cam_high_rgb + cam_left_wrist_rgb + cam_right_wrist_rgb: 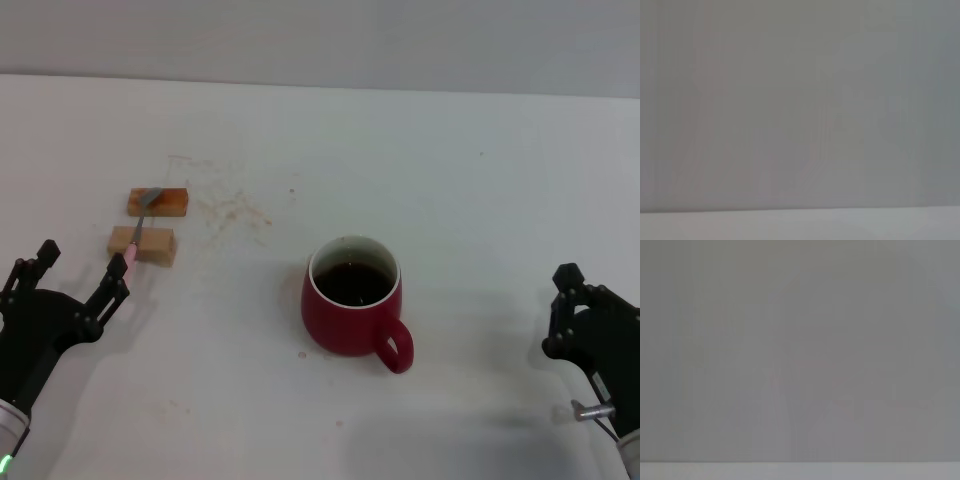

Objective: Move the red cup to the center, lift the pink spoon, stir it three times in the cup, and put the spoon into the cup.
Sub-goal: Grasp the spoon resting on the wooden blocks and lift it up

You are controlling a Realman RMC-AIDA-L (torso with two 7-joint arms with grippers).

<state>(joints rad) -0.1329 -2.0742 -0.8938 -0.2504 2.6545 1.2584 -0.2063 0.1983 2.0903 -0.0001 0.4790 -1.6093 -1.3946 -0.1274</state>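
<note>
Head view, pink spoon [134, 240] beside left gripper [75, 275]

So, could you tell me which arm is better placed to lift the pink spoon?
Left. The left gripper sits open beside the pink spoon; the right gripper is to the right of the red cup.

Red cup [351, 310] upright mid-table holding dark liquid; pink spoon [138, 229] bridges two blocks.

One red cup [352, 310] stands on the surface [480, 200]. There is one pink spoon [138, 232]. Two tan wooden blocks show: a far block [158, 202] and a near block [143, 245]. Two end effectors appear, left end effector [70, 282] and right end effector [575, 300].
</note>
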